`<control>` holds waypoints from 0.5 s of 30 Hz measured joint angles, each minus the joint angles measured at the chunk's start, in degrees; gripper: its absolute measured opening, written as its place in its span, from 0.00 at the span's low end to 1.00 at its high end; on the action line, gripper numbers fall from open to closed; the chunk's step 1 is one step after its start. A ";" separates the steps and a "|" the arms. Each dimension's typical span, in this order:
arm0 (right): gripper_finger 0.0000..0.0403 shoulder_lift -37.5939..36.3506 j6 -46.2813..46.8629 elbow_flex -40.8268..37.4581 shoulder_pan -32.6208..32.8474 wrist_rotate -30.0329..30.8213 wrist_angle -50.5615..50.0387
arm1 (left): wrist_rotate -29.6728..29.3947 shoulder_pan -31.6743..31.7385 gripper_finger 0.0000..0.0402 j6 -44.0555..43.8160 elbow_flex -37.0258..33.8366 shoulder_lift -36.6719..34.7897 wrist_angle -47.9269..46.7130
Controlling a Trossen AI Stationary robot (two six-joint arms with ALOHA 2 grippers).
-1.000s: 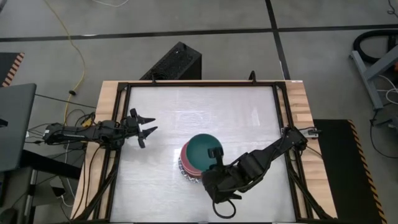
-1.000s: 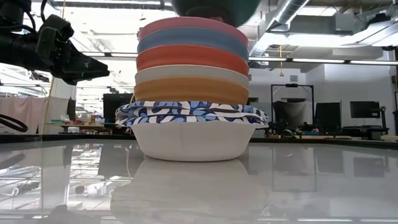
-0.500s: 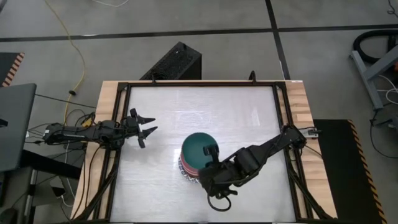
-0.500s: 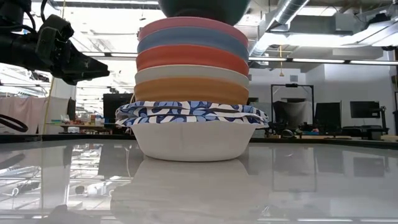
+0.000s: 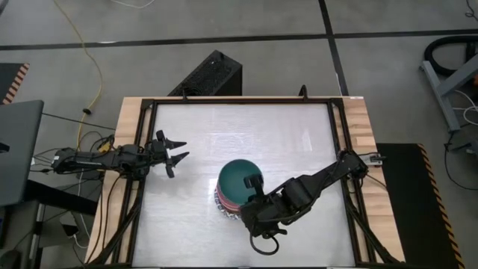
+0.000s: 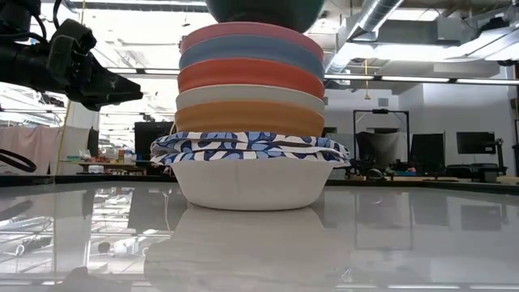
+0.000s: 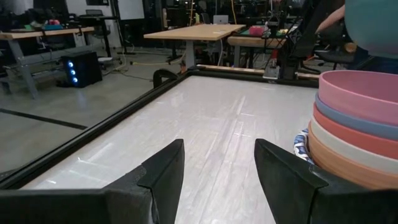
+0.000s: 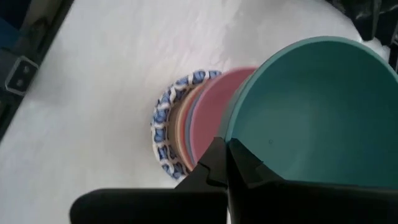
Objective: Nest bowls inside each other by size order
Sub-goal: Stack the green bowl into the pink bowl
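Just above the stack of bowls point(image 6: 251, 122) on the counter point(image 5: 284, 134), the right claw point(image 8: 225, 163) pinches the rim of the dark green bowl point(image 5: 240, 182), while the left claw point(image 5: 173, 153) hangs open near the counter's left edge.

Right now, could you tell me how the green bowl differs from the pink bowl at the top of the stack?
The green bowl is pinched at its rim by the shut right end effector and hangs above the stack; the pink bowl rests nested on the slate-blue bowl. The green bowl is dark teal-green, the pink bowl pale pink. Both are plain, round and upright.
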 joint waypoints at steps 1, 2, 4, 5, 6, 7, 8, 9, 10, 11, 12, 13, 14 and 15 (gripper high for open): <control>0.01 -0.09 0.01 0.00 0.01 0.01 0.06 | -0.01 -0.02 0.46 0.00 -0.01 0.01 0.00; 0.01 -0.20 -0.01 0.02 0.00 0.08 0.41 | -0.01 0.00 0.46 0.00 -0.01 0.01 0.00; 0.01 -0.30 -0.12 0.04 -0.10 0.05 0.00 | 0.00 0.00 0.46 -0.02 -0.01 0.00 0.00; 0.01 -0.30 0.00 0.04 -0.10 0.00 -0.69 | -0.02 0.00 0.46 0.00 -0.01 0.00 0.00; 0.01 -0.30 0.39 0.04 -0.12 -0.06 -1.42 | 0.00 0.00 0.46 0.00 -0.01 0.00 0.00; 0.01 -0.30 1.28 0.04 -0.14 -0.08 -2.46 | 0.00 -0.01 0.46 0.00 -0.01 0.00 0.00; 0.01 -0.36 2.42 0.04 -0.12 -0.08 -3.46 | -0.01 -0.02 0.46 0.00 0.00 0.02 0.00; 0.01 -0.73 3.81 0.04 -0.12 -0.08 -4.69 | -0.01 0.00 0.46 0.00 -0.01 0.00 0.00; 0.01 -1.18 5.47 0.02 -0.07 -0.12 -5.68 | 0.00 -0.01 0.46 0.00 -0.01 0.00 0.00; 0.01 -1.88 7.26 0.02 0.18 -0.12 -6.29 | 0.00 0.00 0.46 0.00 -0.01 0.00 0.00; 0.01 -2.81 9.13 0.00 0.68 -0.10 -6.30 | -0.02 0.00 0.46 0.00 0.01 0.00 0.00; 0.01 -3.72 10.74 0.01 1.38 -0.05 -5.48 | -0.02 -0.01 0.46 0.00 -0.01 0.02 0.00; 0.01 -4.57 11.78 0.03 2.24 -0.03 -3.97 | 0.00 0.00 0.46 0.00 0.01 0.02 0.00; 0.01 -5.27 12.06 0.04 3.38 -0.03 -1.89 | 0.00 -0.01 0.46 0.00 -0.01 0.01 0.00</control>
